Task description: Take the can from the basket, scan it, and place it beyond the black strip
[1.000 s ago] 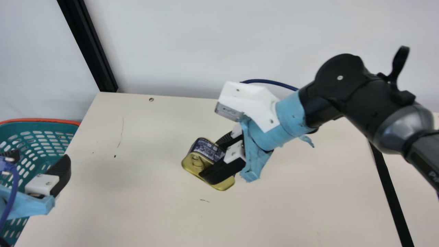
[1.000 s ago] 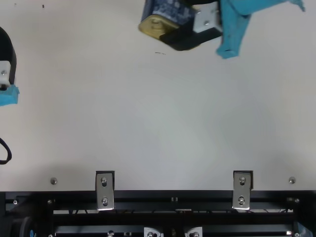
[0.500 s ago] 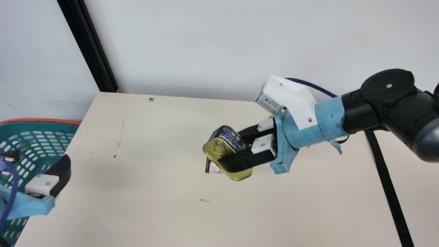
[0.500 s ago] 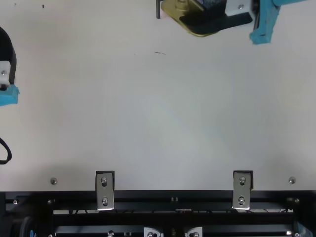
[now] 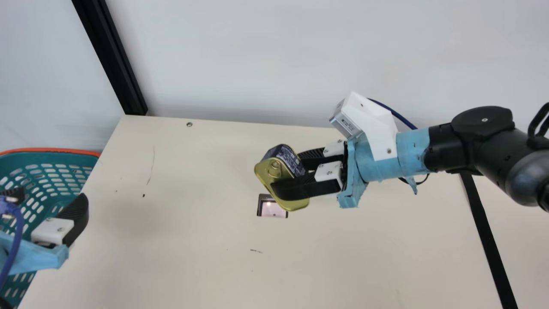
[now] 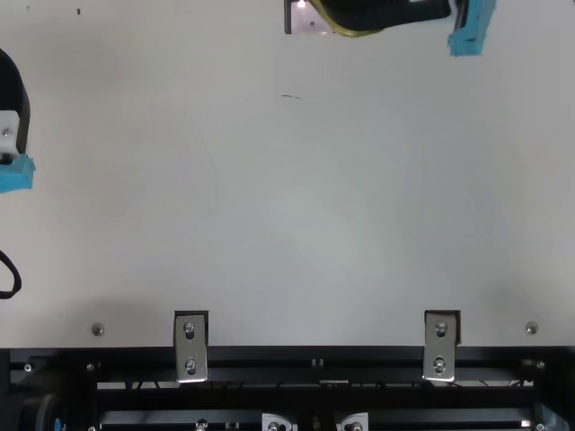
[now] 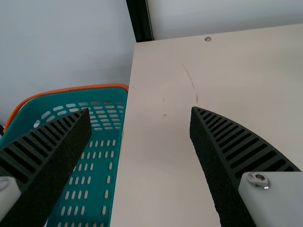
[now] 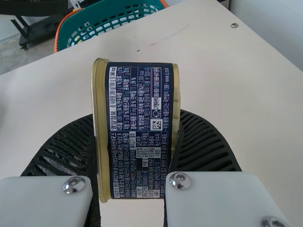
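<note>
Smooth cream bench [image 5: 184,240], faintly scratched, spreads beneath the tilted can [image 5: 266,169], a rounded metal block with gold lid and dark printed side, grasped aloft between the right pincer's [image 5: 288,174] ribbed fingers. Near it in the main view lies a dark-framed glassy panel [image 5: 272,209]. Farther out are the slim black strip [image 5: 484,231] and, opposite, the perforated teal basket [image 5: 55,150], orange-rimmed, with the left pincer [image 5: 50,196] released beside it.

Pale blue tape [image 5: 375,163] wraps the black right arm [image 5: 489,141] just behind the right tool [image 5: 291,171], whose ribbed black fingers [image 8: 208,146] meet white mounts [image 8: 215,201] with silver screws [image 8: 180,180]. Above that tool are a white housing [image 5: 373,126] and navy cable [image 5: 399,115]; well left of it, blue tape and a blue cable [image 5: 18,240] mark the left tool [image 5: 51,195].
</note>
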Tool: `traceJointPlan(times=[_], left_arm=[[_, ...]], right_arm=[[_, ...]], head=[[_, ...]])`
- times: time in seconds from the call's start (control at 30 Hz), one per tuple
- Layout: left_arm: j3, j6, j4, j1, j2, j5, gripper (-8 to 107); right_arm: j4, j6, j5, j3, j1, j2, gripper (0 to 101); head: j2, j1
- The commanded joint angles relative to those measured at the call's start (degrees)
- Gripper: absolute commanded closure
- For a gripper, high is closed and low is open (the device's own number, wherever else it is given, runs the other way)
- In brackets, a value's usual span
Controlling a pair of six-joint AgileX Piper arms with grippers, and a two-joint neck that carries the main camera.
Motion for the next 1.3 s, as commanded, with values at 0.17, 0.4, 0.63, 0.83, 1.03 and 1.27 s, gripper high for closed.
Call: traceJointPlan(times=[0.17, 0.4, 0.63, 0.83, 1.03, 1.27], left_arm=[[0.0, 0.0, 0.0, 0.0, 0.0, 0.0, 9], [0.0, 0.0, 0.0, 0.0, 0.0, 0.0, 9], [0.0, 0.0, 0.0, 0.0, 0.0, 0.0, 9], [0.0, 0.0, 0.0, 0.0, 0.0, 0.0, 9], [0.0, 0.0, 0.0, 0.0, 0.0, 0.0, 9], [0.0, 0.0, 0.0, 0.0, 0.0, 0.0, 9]], right_arm=[[2.0, -0.9, -0.5, -1.3, 0.5, 1.6, 101], [2.6, -0.5, -0.8, -4.0, 1.2, 3.6, 101], [2.3, 0.7, -0.9, -7.1, 1.9, 5.7, 101], [1.9, 1.9, -0.8, -9.5, 2.3, 7.2, 101], [1.5, 2.8, -0.6, -11.4, 2.6, 8.3, 101], [2.0, 3.5, -0.1, -13.1, 2.9, 9.7, 101]], head=[[0.8, -0.2], [0.8, -0.2], [0.8, -0.2], [0.8, -0.2], [0.8, -0.2], [0.8, -0.2]])
